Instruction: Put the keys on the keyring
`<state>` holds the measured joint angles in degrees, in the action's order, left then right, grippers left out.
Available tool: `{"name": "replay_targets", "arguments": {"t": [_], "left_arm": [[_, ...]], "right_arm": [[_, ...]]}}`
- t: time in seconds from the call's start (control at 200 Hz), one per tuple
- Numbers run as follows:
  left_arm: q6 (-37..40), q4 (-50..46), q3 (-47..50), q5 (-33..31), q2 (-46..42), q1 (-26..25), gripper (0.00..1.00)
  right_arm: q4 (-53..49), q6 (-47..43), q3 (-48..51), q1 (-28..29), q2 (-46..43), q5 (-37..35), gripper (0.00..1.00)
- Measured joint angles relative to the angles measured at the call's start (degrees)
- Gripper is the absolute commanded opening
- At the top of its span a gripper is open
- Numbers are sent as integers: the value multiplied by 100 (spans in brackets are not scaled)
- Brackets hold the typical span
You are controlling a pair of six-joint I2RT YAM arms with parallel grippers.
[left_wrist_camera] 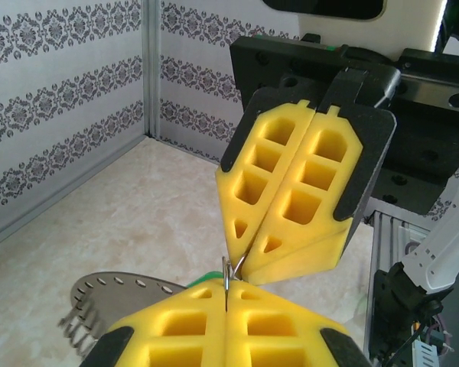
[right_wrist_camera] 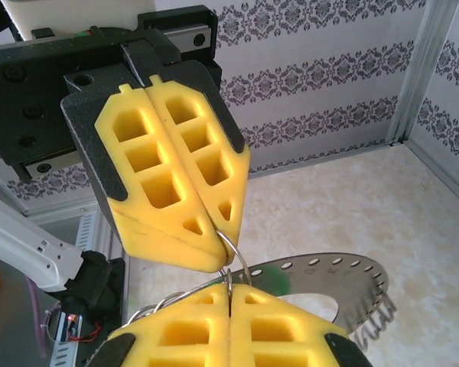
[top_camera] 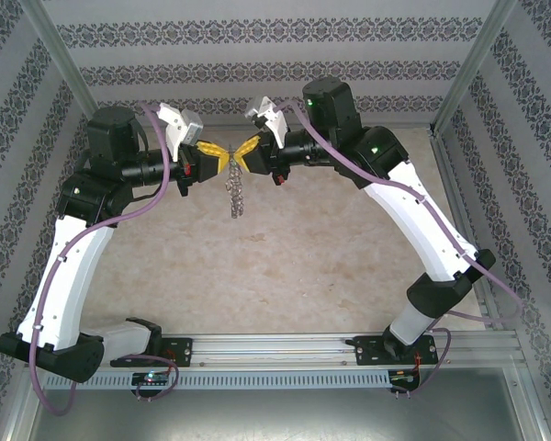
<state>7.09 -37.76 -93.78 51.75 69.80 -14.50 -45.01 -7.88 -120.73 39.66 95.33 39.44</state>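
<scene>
A pale marbled table [top_camera: 294, 266] is enclosed by patterned walls [top_camera: 257, 69] and aluminium posts [top_camera: 478, 55], and a slotted rail [top_camera: 275, 347] is fixed along its near edge, where both arm bases are bolted. Purple cables [top_camera: 170, 161] are looped along each arm. Above the far half of the table the left gripper [top_camera: 226, 163] and the right gripper [top_camera: 242, 157] are set tip to tip. The yellow pads of each are pressed together, and a thin wire loop [right_wrist_camera: 243, 260] is pinched in both seams, bridging the small gap between the tips. How deep the wire sits inside the pads is hidden by the foam. The keyring [right_wrist_camera: 329, 274] is seen as a flat grey plate with small holes along its rim and silvery pieces [right_wrist_camera: 367, 313] fringing its edge. It is hung just below the joined tips, clear of the table, and is partly covered by the near pads in both wrist views. The green head of the key [right_wrist_camera: 272, 277] is glimpsed against the plate, just beside the loop and the right gripper's tips; its blade cannot be made out.
</scene>
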Motion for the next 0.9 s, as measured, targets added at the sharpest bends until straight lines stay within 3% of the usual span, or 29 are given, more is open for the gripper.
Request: {"name": "replay_targets", "arguments": {"t": [0.904], "left_arm": [[173,-48,55,-238,-96,0,0]], "right_arm": [[-352,496,-535,-22,332,-61,0]]}}
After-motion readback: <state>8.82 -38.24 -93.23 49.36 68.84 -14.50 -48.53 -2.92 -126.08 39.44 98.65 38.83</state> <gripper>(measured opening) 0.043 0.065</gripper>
